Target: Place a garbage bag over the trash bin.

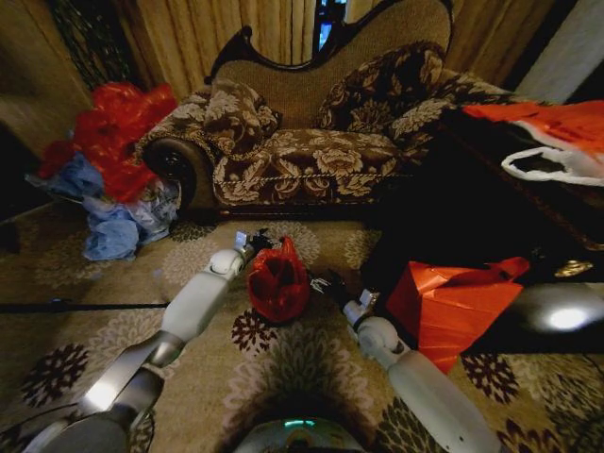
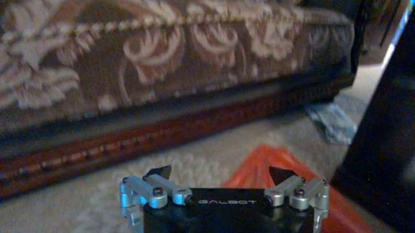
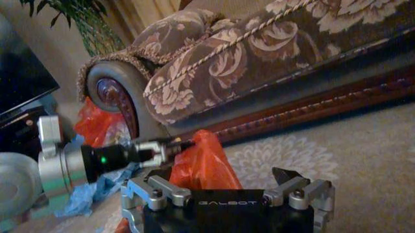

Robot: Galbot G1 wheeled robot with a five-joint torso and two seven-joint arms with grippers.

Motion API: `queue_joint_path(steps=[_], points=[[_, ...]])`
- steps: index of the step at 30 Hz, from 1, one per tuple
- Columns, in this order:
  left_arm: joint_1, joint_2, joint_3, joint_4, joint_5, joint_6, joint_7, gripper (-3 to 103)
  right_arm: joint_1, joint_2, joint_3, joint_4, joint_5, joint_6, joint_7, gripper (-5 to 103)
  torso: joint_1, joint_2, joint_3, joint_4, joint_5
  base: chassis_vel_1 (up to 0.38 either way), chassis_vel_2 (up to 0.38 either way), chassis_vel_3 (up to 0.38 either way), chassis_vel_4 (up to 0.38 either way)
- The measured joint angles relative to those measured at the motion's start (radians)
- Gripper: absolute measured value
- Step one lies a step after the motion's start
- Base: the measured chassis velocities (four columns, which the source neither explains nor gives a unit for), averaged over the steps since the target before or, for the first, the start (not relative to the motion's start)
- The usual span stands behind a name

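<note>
Patterned carpet, floral sofa behind, bag heap left. Left gripper spread; right gripper spread, flanking garbage bag.

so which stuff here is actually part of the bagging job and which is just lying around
Job:
- garbage bag, over the trash bin
- left gripper, at the bag's top
- right gripper, beside the bag, open

Lying about:
- heap of red and blue bags
- red-orange sheet
- floral sofa
</note>
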Motion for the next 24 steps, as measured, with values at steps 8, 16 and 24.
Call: queue_joint_path(steps=[8, 16, 24], points=[[0.020, 0.032, -0.020, -0.008, 0.047, 0.065, 0.026, 100, -0.001, 0.001, 0.001, -0.005, 0.001, 0.000, -0.008, 100, 0.000, 0.000, 0.000, 0.0000, 0.0002, 0.000, 0.000, 0.000, 0.000], [0.098, 0.121, -0.063, -0.242, -0.163, 0.087, -0.054, 100, 0.025, 0.012, 0.047, -0.032, 0.087, -0.035, -0.065, 100, 0.000, 0.000, 0.000, 0.0020, 0.0008, 0.000, 0.000, 0.000, 0.000], [0.174, 0.212, -0.097, -0.442, -0.289, 0.112, -0.143, 100, 0.052, 0.023, 0.095, -0.065, 0.139, -0.058, -0.076, 100, 0.000, 0.000, 0.000, -0.0006, 0.0008, 0.000, 0.000, 0.000, 0.000]])
